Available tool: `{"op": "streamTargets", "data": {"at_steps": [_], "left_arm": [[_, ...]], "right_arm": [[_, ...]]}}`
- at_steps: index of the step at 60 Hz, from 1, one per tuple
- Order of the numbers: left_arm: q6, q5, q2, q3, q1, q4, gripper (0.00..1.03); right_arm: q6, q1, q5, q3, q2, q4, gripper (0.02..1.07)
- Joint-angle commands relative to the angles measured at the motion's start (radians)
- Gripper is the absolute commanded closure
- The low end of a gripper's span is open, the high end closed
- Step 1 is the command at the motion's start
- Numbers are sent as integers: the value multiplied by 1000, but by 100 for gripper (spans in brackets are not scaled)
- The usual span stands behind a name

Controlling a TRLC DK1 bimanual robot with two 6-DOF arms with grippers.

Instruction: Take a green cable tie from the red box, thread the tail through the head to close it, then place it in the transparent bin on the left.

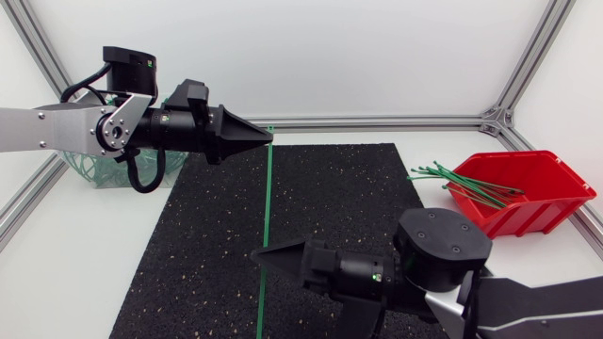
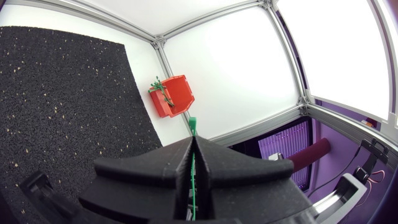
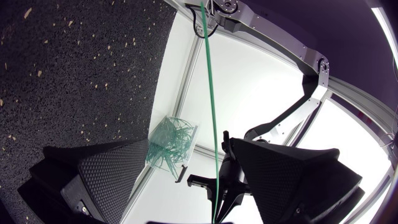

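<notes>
Head view shows a long, thin green plastic cable tie [image 1: 267, 198] stretched as a straight line above the black speckled rubber mat [image 1: 320, 217]. Its far end is pinched in the left arm's matte black wedge-fingered gripper [image 1: 264, 137]. In the left wrist view that left gripper [image 2: 192, 140] has its fingers pressed together on the cable tie [image 2: 192, 124], and a short green tip pokes out ahead of them.

The tie's lower stretch passes the tip of the right arm's matte black gripper [image 1: 259, 254], near the mat's front edge. In the right wrist view the right gripper [image 3: 186, 144] stands wide apart. The cable tie [image 3: 210, 93] runs through the gap, closer to one finger and not clamped from both sides.

A red plastic box [image 1: 532, 198] sits on the white table to the right of the mat, with a bundle of loose green ties [image 1: 471, 184] spilling over its rim. A transparent bin [image 1: 89, 171] holding green ties stands at the far left, partly behind the left arm.
</notes>
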Motion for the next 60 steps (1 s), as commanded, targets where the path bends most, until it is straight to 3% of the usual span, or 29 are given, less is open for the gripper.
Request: {"op": "streamTargets", "data": {"at_steps": [1, 47, 60], "left_arm": [[-11, 16, 25, 35, 13, -10, 100], [-14, 14, 147, 144, 68, -90, 100], [-14, 13, 160, 148, 70, -90, 100]], "right_arm": [[-28, 11, -7, -10, 32, 17, 7], [-23, 77, 38, -24, 83, 20, 7], [-31, 77, 35, -35, 77, 20, 21]]}}
